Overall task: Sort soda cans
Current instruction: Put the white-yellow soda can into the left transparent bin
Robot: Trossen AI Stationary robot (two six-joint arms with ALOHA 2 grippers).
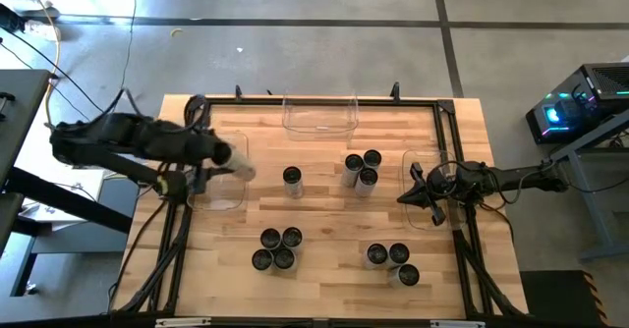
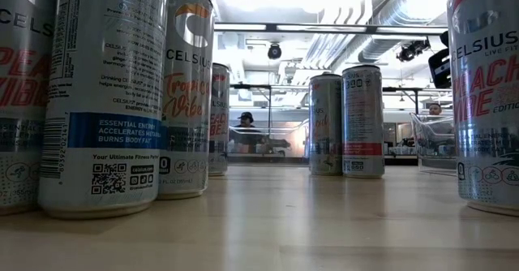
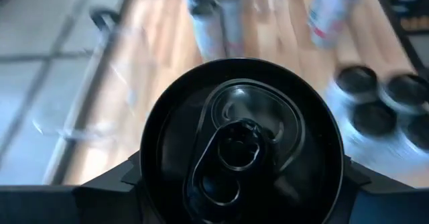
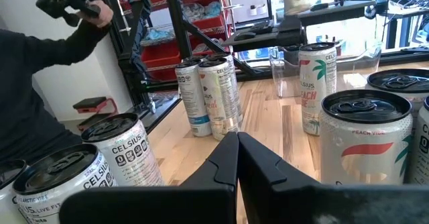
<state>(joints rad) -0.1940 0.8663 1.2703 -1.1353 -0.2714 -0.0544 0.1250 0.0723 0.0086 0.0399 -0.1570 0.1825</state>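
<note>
My left gripper (image 1: pixel 228 155) is at the table's left side, raised above a clear bin (image 1: pixel 218 192) and shut on a soda can (image 1: pixel 241 161), whose dark top (image 3: pixel 241 143) fills the left wrist view. The other soda cans stand upright on their bases on the wooden table: one alone (image 1: pixel 292 177), three together (image 1: pixel 362 167), several near the front (image 1: pixel 277 248) and three at the front right (image 1: pixel 392 261). My right gripper (image 1: pixel 406 198) rests shut at the right side, pointing level toward the table's left (image 4: pixel 238 147). My left gripper pinches the can between its two fingers (image 3: pixel 131 180), one on each side of the wall just below the top rim (image 3: pixel 151 163). The can's top faces back toward the wrist. The can is tilted and lifted clear of the table, over the left bin.
A second clear bin (image 1: pixel 319 122) stands at the far edge and a third (image 1: pixel 421 210) at the right, by my right gripper. A black frame (image 1: pixel 447 132) runs around the tabletop. Bare wood lies at the table's middle, between the can groups.
</note>
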